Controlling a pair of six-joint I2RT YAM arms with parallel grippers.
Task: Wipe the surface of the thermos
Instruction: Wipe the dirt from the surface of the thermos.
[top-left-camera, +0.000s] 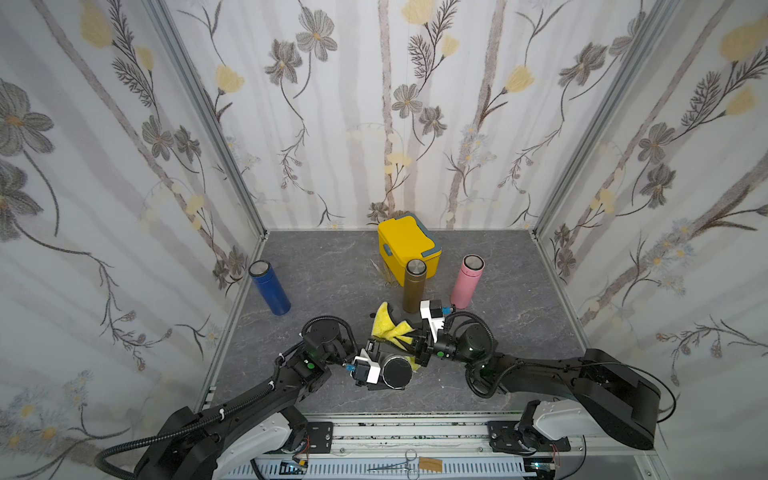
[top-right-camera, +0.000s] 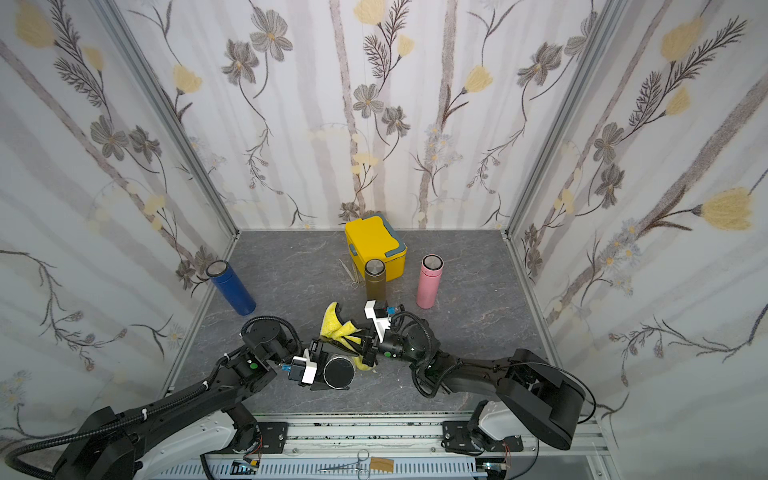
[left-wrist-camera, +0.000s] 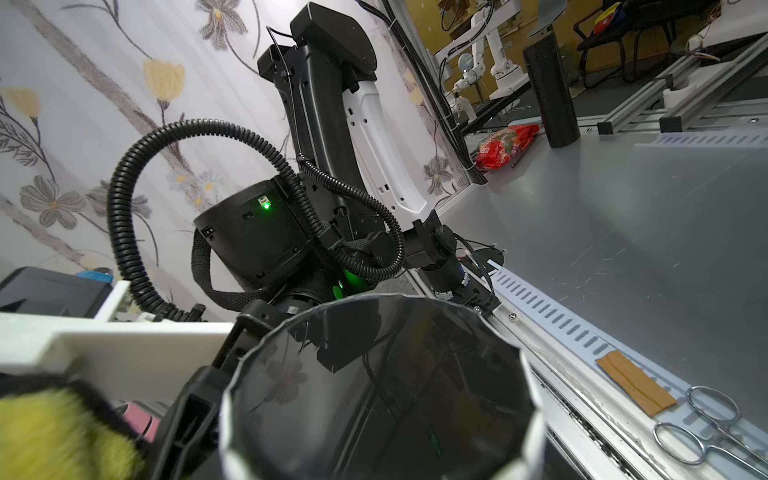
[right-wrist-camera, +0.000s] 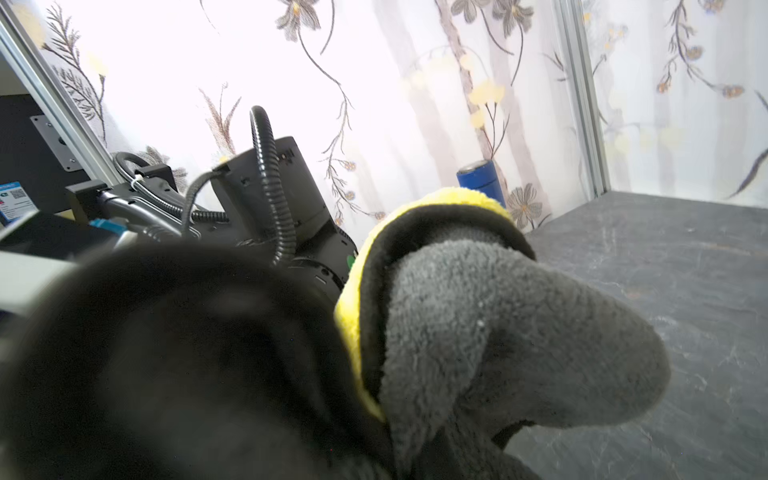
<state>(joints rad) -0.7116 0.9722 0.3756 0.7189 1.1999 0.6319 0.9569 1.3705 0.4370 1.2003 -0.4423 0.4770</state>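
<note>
well to the left of the yellow box (top-left-camera: 405, 243), close to the left wall, a blue thermos (top-left-camera: 269, 293) stands upright on the grey bench (top-left-camera: 324, 270). in front of the box, toward the arm bases, the left gripper (top-left-camera: 381, 367) has its jaws clamped on the black thermos (top-left-camera: 397, 372). the thermos turns its round end up toward both top views, and its dark glossy body fills the lower part of the left wrist view. whether it touches the bench cannot be told. also in front of the box, between it and the black thermos, a yellow cloth (top-left-camera: 390, 328) with dark trim lies bunched against the far side of that thermos, and a little yellow shows at the thermos's right edge. the right gripper (top-left-camera: 417, 347), in front of the box and slightly right of the cloth, has its jaws pinched together on the cloth, whose grey underside crowds the right wrist view. just in front of the box stands a brown thermos (top-left-camera: 413, 291), and just to the box's front right a pink thermos (top-left-camera: 466, 281), both upright.
</note>
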